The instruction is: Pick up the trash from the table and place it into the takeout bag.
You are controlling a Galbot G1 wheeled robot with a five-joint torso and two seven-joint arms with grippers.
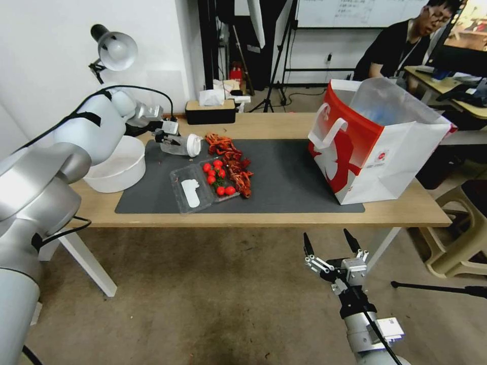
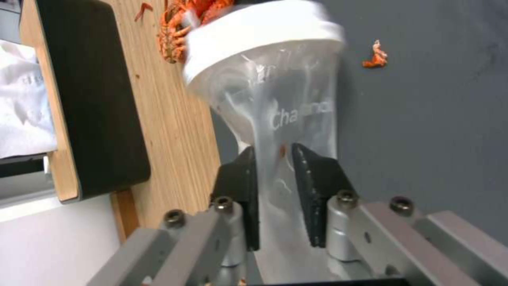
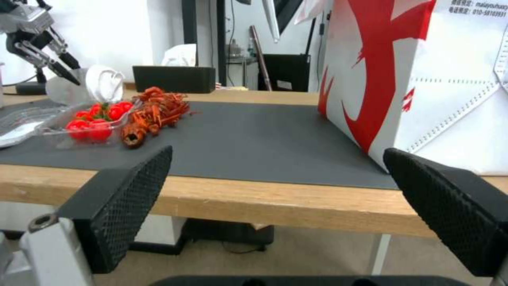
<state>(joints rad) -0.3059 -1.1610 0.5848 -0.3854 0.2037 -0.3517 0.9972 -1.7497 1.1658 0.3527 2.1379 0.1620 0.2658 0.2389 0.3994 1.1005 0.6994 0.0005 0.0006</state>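
Observation:
My left gripper (image 1: 163, 138) is shut on a clear white-capped container (image 1: 181, 145), squeezing its soft wall between the fingers (image 2: 312, 174). The container (image 2: 280, 99) lies on its side low over the far left corner of the dark mat (image 1: 284, 177); I cannot tell if it touches the mat. More trash lies mid-mat: red crayfish shells (image 1: 234, 162) and a clear clamshell tray (image 1: 195, 190) with red tomatoes. The red and white takeout bag (image 1: 378, 152) stands open at the table's (image 1: 264, 219) right end. My right gripper (image 1: 331, 242) is held open just in front of the table's front edge, facing the bag (image 3: 402, 71).
A white bowl (image 1: 119, 166) sits at the table's left end beside my left arm. A dark tissue box (image 1: 210, 110) and a desk lamp (image 1: 115, 49) stand at the back. A shell scrap (image 2: 376, 56) lies on the mat. A beige stool (image 1: 464, 233) stands to the right.

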